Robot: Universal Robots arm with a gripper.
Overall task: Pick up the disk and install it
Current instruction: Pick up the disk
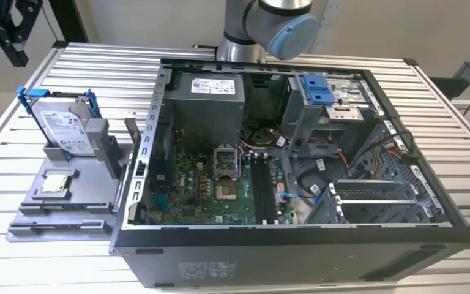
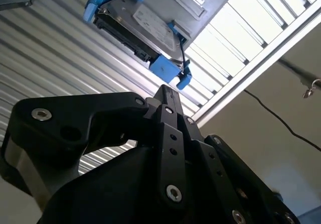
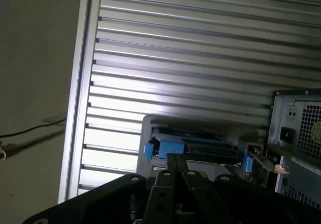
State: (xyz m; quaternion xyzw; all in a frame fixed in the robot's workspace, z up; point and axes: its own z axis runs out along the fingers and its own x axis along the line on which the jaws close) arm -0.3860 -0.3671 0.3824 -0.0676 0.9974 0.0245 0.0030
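The disk [image 1: 59,125] is a silver-grey hard drive with a white label in a blue carrier rail. It stands tilted on edge in a grey holder [image 1: 96,150] at the exterior view's left, beside the open computer case. My gripper [image 1: 14,55] hangs above and behind it, well clear, near the table's far left corner. Both wrist views look down past the black fingers [image 2: 168,108] at the disk [image 2: 138,25] [image 3: 195,146]. The fingertips [image 3: 173,158] meet with nothing between them.
The open computer case [image 1: 300,236] lies on the slatted aluminium table [image 1: 96,67], motherboard [image 1: 218,184] facing up. A blue latch [image 1: 320,89] sits on the drive bay at the case's back. A small square silver chip [image 1: 55,182] rests on the grey fixture in front of the disk.
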